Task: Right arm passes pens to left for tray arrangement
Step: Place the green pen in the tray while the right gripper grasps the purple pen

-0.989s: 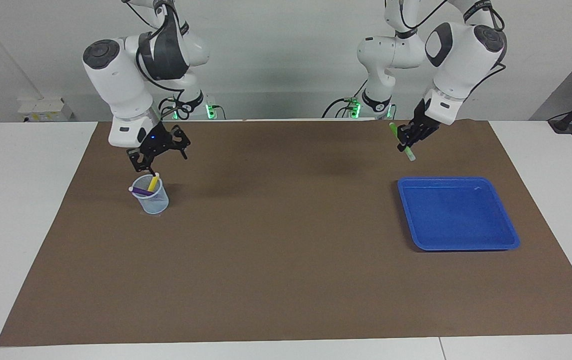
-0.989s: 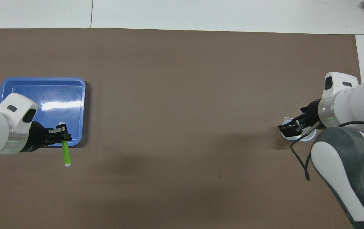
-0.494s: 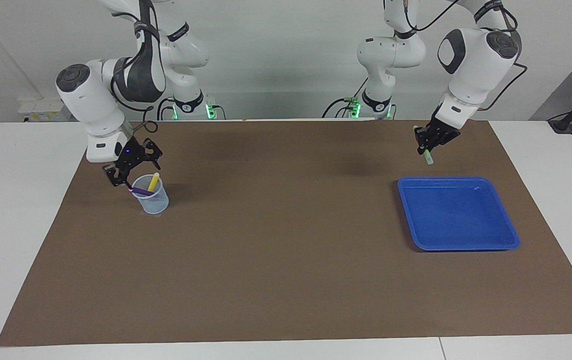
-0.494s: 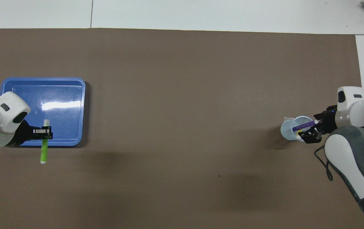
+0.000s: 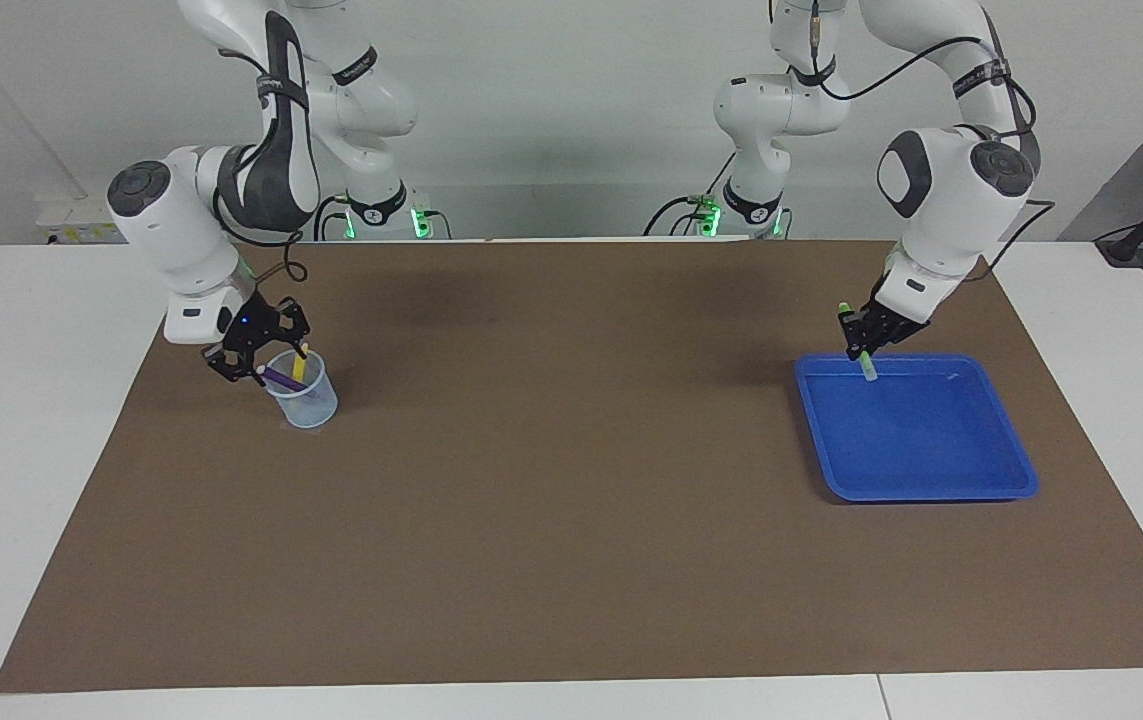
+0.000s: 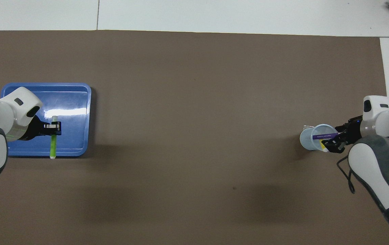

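Note:
My left gripper (image 5: 865,340) is shut on the green pen (image 5: 869,368), which hangs tilted with its pale end low over the edge of the blue tray (image 5: 931,492) that lies nearest the robots. From overhead the green pen (image 6: 53,144) lies across that part of the tray (image 6: 88,102) under the left gripper (image 6: 54,126). My right gripper (image 5: 253,366), blue light on, sits at the raised end of the purple pen (image 5: 282,379). That pen leans in a pale mesh cup (image 5: 306,400) beside the yellow pen (image 5: 302,364).
A brown mat (image 5: 571,520) covers the table between the cup at the right arm's end and the tray at the left arm's end. White table shows around the mat. In the overhead view the cup (image 6: 308,140) lies partly under the right gripper (image 6: 331,141).
The left gripper has carried the green pen down and over the tray's near edge. The right gripper has dropped beside the cup to the purple pen's end.

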You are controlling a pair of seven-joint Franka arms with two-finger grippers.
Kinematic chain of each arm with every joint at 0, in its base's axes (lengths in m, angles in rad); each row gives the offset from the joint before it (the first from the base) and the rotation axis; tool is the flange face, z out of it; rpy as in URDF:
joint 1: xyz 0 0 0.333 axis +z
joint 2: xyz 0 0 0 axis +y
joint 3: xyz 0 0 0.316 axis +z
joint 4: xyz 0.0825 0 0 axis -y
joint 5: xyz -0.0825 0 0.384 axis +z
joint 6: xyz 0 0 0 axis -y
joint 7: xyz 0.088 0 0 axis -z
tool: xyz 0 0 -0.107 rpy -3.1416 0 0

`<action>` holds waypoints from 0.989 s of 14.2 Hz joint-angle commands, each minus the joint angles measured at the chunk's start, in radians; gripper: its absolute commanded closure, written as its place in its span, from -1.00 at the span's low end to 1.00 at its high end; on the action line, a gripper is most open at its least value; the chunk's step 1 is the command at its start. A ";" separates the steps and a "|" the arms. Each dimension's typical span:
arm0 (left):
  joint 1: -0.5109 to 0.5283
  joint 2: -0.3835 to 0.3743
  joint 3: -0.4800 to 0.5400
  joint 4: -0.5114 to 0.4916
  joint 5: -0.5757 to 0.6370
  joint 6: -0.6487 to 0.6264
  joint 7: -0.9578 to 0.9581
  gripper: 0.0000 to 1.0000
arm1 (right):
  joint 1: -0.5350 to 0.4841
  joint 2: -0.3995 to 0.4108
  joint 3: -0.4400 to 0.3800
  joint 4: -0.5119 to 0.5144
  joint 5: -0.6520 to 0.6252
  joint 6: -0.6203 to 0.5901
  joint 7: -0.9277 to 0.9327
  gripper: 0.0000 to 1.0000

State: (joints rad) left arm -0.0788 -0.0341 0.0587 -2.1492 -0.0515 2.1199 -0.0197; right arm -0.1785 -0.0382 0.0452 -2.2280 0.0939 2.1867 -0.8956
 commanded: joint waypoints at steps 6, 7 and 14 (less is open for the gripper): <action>0.016 0.150 -0.008 0.032 0.021 0.152 0.010 1.00 | -0.029 0.011 0.015 0.004 -0.014 0.027 -0.023 -0.23; 0.016 0.172 -0.008 0.049 0.021 0.159 0.010 1.00 | -0.029 0.009 0.015 -0.002 -0.014 0.031 -0.023 -0.21; 0.014 0.309 -0.008 0.140 0.019 0.218 0.009 1.00 | -0.038 0.011 0.015 -0.012 -0.032 0.045 -0.026 -0.01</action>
State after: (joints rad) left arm -0.0730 0.2286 0.0563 -2.0472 -0.0513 2.3193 -0.0178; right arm -0.1940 -0.0282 0.0454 -2.2283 0.0893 2.2114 -0.8971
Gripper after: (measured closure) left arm 0.815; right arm 0.467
